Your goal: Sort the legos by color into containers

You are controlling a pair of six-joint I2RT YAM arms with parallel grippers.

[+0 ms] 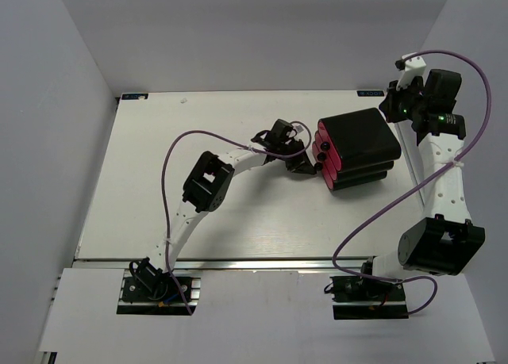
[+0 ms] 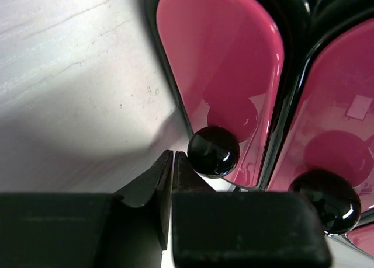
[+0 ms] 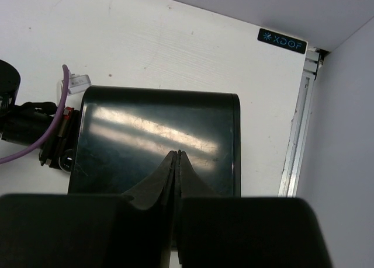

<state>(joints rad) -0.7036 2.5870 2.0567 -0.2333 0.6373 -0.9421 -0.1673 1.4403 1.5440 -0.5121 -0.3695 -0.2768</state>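
The white table (image 1: 159, 213) has a small dark sticker (image 3: 282, 40) at its far right corner that reads XDOF. Right of the middle sits a shiny black box-shaped cabinet (image 1: 361, 134). Its glossy pink plastic drawers (image 2: 222, 58) face left, each with a round black knob (image 2: 213, 151). The left gripper (image 2: 173, 160), fingers pressed together, is just beside one knob. The right gripper (image 3: 177, 157), squeezed closed too, is above the cabinet.

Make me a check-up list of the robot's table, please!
Surface: white table, lightly scuffed.
Job's things: black cabinet; pink drawers look pushed in; no legos seen.
Clutter: nothing seen.
Hands: left hand shut, beside a drawer knob, not gripping it; right hand shut, above the cabinet top.
Cables: purple cables loop along both arms.
Surroundings: plain grey walls.
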